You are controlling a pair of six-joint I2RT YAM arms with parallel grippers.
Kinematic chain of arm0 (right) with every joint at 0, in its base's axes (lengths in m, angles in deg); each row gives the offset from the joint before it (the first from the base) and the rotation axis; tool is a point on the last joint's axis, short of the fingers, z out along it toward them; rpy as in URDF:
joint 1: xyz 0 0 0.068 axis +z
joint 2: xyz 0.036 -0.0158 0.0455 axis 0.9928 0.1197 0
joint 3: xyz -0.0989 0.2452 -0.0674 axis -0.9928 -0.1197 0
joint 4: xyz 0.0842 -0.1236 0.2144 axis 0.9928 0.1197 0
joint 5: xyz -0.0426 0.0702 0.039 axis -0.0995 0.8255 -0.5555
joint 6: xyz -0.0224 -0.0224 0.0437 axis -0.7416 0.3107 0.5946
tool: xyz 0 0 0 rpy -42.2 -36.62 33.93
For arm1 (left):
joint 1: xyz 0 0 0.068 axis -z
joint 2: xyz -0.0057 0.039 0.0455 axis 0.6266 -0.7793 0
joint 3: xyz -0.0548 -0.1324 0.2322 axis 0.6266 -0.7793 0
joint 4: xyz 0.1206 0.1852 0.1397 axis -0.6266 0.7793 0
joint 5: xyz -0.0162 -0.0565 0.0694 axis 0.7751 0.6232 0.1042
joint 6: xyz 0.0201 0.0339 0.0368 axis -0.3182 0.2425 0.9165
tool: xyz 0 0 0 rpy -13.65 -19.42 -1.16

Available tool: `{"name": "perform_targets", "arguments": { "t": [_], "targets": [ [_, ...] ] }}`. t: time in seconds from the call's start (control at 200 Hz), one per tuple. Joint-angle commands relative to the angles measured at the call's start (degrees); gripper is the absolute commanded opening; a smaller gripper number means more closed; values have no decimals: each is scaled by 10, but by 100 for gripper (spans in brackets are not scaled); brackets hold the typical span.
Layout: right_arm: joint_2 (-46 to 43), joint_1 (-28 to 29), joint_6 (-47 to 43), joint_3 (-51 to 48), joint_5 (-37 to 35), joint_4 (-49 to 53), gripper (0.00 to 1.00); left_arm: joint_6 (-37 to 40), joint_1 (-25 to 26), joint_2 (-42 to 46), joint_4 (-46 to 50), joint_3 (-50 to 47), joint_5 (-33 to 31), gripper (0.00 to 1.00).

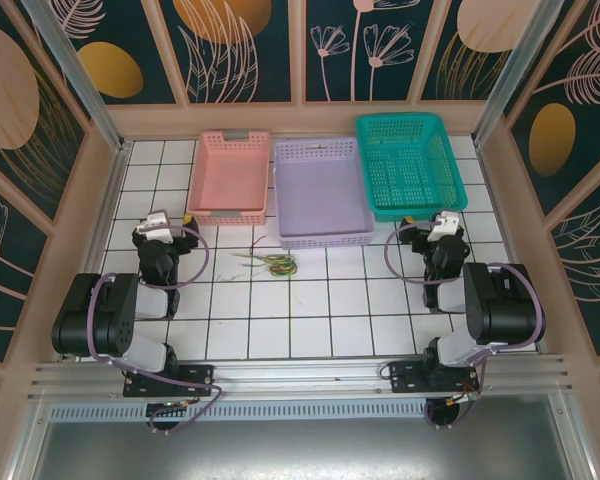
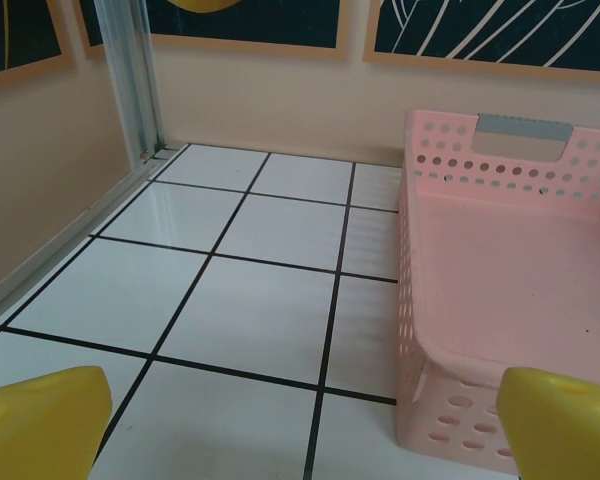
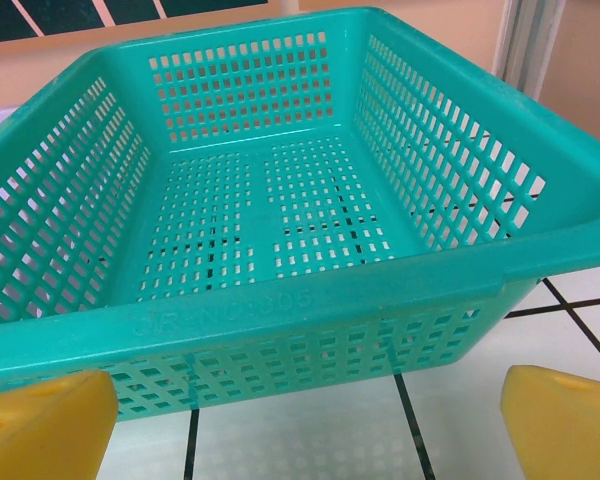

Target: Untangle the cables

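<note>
Yellow left fingers (image 2: 40, 425) wide apart, gripping nothing, low over white tiled table (image 2: 230, 310), just beside near left corner of pink basket (image 2: 420, 300). Yellow right fingers (image 3: 40, 425) equally wide, empty too, close before near wall of teal basket (image 3: 280, 330). Between those two, lilac basket (image 1: 325, 238), all three in a row along far side. Tangled cables (image 1: 277, 264), small knot of yellow, green and red-pink strands, flat on table just in front of lilac basket, well apart from either pair of fingers.
</note>
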Motion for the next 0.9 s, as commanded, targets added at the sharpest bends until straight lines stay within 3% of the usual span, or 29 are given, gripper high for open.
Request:
{"name": "perform_targets", "arguments": {
  "t": [0.0, 0.526, 0.636, 0.891],
  "targets": [
    [6, -4, 9, 11, 8, -29, 99, 9, -5, -6, -28, 10, 9, 99],
    [1, -2, 10, 7, -1, -35, 99, 4, -5, 12, -31, 2, -6, 99],
    [-89, 8, 35, 11, -88, 51, 99, -40, -6, 117, 104, 15, -98, 99],
    [-407, 25, 126, 8, -178, 365, 99, -85, -5, 335, 307, 29, -130, 99]
  ]
}}
